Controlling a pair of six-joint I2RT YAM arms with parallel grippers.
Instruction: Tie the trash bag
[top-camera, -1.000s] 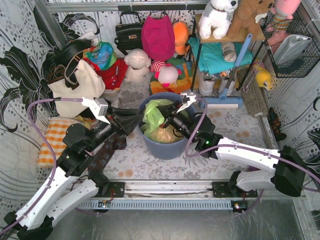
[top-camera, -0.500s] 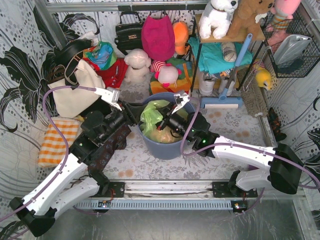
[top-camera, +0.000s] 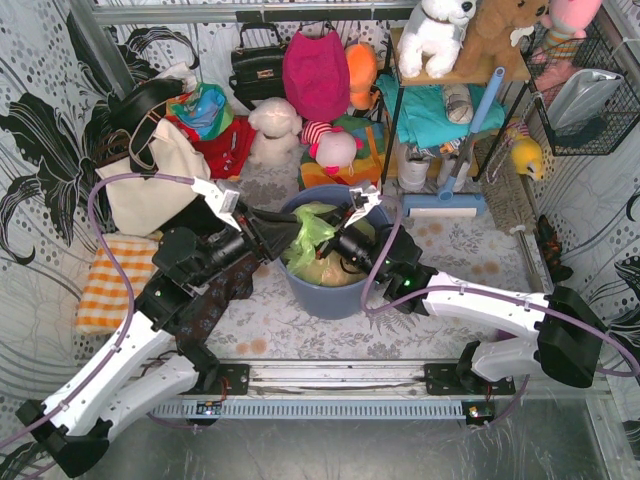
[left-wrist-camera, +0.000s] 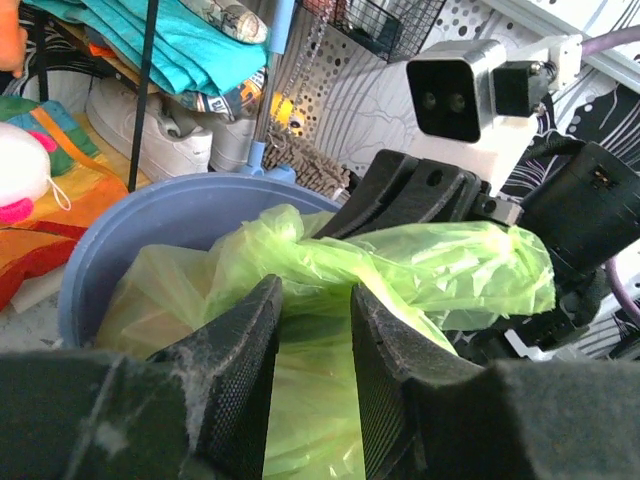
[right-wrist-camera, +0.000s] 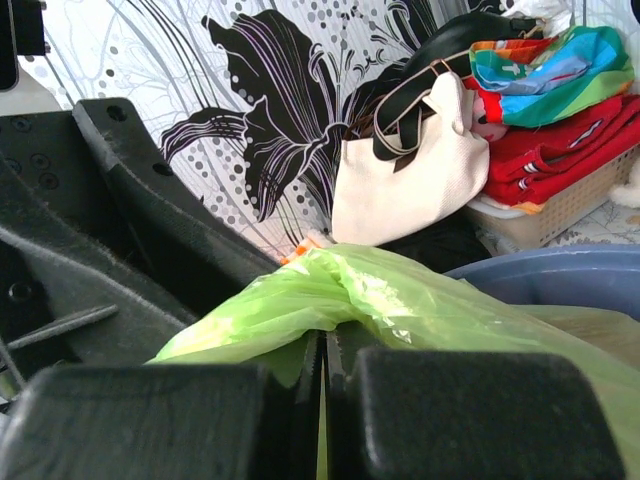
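Lime-green trash bag (top-camera: 310, 238) sits in blue-grey bin (top-camera: 335, 298). Right end effector (right-wrist-camera: 322, 362) clenched on bag flap. Left end effector (left-wrist-camera: 312, 300) parted, straddling twisted strand. Step: gathering neck for knot. Next, likely: left clamps strand, crosses it over.

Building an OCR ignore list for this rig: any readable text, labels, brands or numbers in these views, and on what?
No text can be read in any view.
Pale marks on the dark tag under the teal cloth: too blurred to read.
Small plate on the black handbag: too small to read.
No markings show on the trash bag or the bin.
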